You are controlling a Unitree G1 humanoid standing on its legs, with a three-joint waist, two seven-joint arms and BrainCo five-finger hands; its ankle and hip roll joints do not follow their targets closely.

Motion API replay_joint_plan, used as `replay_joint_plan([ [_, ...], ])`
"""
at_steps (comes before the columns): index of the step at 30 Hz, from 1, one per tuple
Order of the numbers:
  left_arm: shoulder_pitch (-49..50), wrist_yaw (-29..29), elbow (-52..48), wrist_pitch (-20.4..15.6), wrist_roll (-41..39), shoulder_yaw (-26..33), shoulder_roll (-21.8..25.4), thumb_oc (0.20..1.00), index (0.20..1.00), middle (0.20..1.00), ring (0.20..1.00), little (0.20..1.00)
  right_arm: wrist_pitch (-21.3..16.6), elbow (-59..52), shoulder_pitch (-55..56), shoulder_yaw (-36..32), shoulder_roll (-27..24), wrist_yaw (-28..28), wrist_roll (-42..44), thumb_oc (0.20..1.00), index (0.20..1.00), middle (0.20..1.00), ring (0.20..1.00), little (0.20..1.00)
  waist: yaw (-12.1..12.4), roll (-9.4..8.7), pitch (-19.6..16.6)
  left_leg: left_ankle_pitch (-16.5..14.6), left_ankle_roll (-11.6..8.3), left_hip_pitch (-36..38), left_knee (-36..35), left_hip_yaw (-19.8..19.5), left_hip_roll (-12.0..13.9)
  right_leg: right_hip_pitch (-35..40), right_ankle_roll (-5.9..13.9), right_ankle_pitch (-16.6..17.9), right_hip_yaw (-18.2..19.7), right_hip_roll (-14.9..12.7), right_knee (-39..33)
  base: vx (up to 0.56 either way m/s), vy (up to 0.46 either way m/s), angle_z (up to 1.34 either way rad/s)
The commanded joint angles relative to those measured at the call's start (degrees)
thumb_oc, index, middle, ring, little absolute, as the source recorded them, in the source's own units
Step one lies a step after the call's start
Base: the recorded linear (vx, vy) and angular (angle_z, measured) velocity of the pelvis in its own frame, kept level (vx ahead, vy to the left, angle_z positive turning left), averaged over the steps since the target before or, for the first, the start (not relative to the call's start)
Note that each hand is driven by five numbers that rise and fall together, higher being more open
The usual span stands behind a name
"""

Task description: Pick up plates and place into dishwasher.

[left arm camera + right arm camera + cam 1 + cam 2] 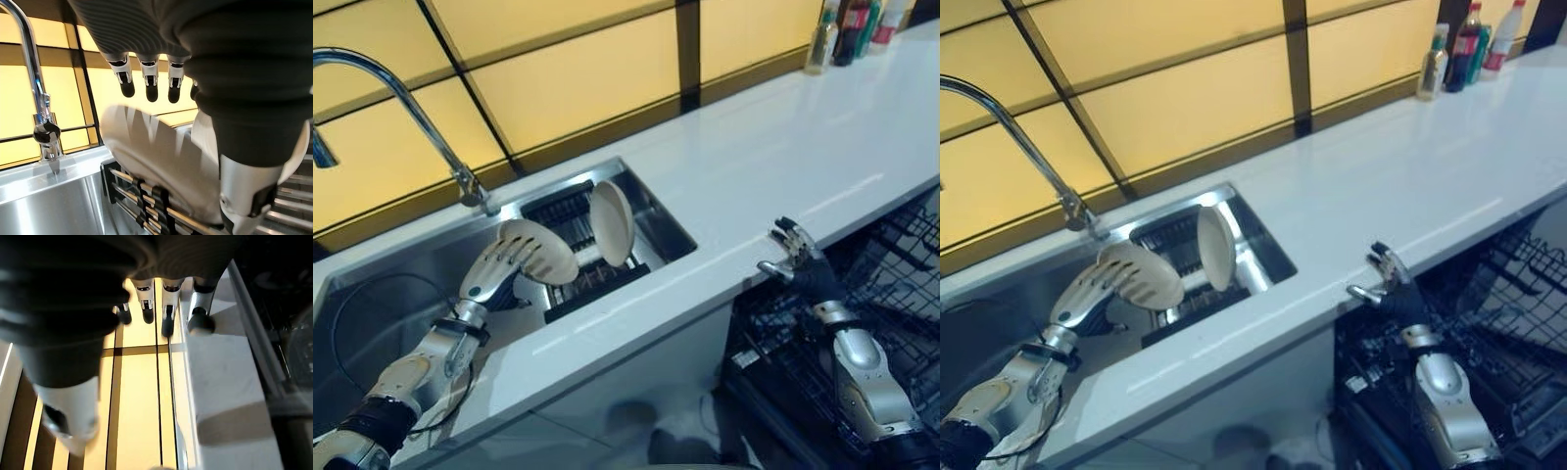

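- Left hand [492,274] with fingers [149,83] straight and spread, held just off a cream plate [544,251], thumb down beside it; not curled round the rim.
- Smooth face, striped by the fingers' shadows, tilted, standing in the dark rack [597,284] inside the steel sink [372,294].
- Second plate [612,223], upright on edge, just beyond.
- Right hand [798,257] with fingers apart, empty, raised by the white counter [783,157] edge above the dishwasher rack [891,274].

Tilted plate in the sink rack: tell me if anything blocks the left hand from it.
Nothing visible does. The left hand is already at the tilted plate, fingers spread over its rim; the second plate stands upright beside it.
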Motion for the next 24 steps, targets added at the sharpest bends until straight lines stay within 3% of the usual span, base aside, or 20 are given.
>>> replay_joint_plan([
  [1, -9.83, 4.61, 3.49, 4.61, 1.91, 0.51, 2.12, 1.000, 1.000, 1.000, 1.000, 1.000, 0.80, 3.97, -1.59, 4.12, -0.29, -2.36, 2.31, 1.000, 1.000, 1.000, 1.000, 1.000, -0.48, -4.33, 2.77, -2.11, -0.41, -5.43, 2.34, -1.88, -1.50, -5.67, 5.13, -2.48, 2.10, -3.63, 3.89, -0.14, 0.039, -0.09],
  [10, -24.08, 7.23, 9.74, 11.78, 1.56, -5.39, 4.76, 1.000, 1.000, 1.000, 1.000, 1.000, -1.56, 4.69, -8.74, 6.55, -0.90, -6.32, 2.91, 1.000, 1.000, 1.000, 1.000, 1.000, -0.49, -6.86, 10.77, -0.55, -0.63, -13.53, 4.52, -2.12, -0.57, -12.80, 5.14, -1.09, 3.23, -3.39, 5.64, -0.14, 0.007, -0.04],
  [17, -30.77, 6.65, 12.43, 17.21, 1.60, -7.20, 4.43, 1.000, 1.000, 1.000, 1.000, 1.000, -2.19, 4.24, -11.04, 7.03, 0.42, -7.90, 1.68, 1.000, 1.000, 1.000, 1.000, 1.000, -0.30, -7.88, 13.78, 0.62, -0.60, -17.69, 5.00, -2.16, -0.45, -16.76, 4.96, -0.30, 3.16, -3.43, 6.63, -0.06, 0.017, -0.04],
  [18, -30.84, 6.46, 12.57, 17.80, 1.60, -7.10, 4.28, 0.837, 0.837, 0.837, 0.837, 0.837, -2.16, 4.16, -11.07, 6.91, 0.56, -7.99, 1.62, 1.000, 1.000, 1.000, 1.000, 1.000, -0.22, -7.96, 13.97, 0.72, -0.58, -17.86, 4.97, -2.19, -0.52, -16.90, 4.94, -0.24, 3.14, -3.44, 6.66, 0.00, 0.000, 0.00],
  [20, -30.41, 5.43, 12.68, 18.37, 1.93, -6.56, 3.83, 0.231, 0.231, 0.231, 0.231, 0.231, -2.01, 3.79, -10.80, 6.64, 1.05, -8.10, 1.16, 1.000, 1.000, 1.000, 1.000, 1.000, -0.13, -8.07, 14.27, 0.80, -0.51, -17.90, 4.87, -2.17, -0.63, -17.02, 5.00, -0.17, 3.03, -3.60, 6.78, 0.00, 0.000, 0.00],
  [24, -27.86, 1.10, 11.96, 17.77, 3.56, -5.13, 3.16, 0.200, 0.200, 0.200, 0.200, 0.200, -1.57, 3.22, -9.30, 5.26, 1.77, -7.22, 0.20, 1.000, 1.000, 1.000, 1.000, 1.000, 0.04, -7.86, 14.12, 0.86, -0.44, -17.24, 4.64, -2.33, -1.03, -16.50, 5.12, -0.16, 2.74, -4.04, 6.95, 0.03, 0.046, 0.00],
])
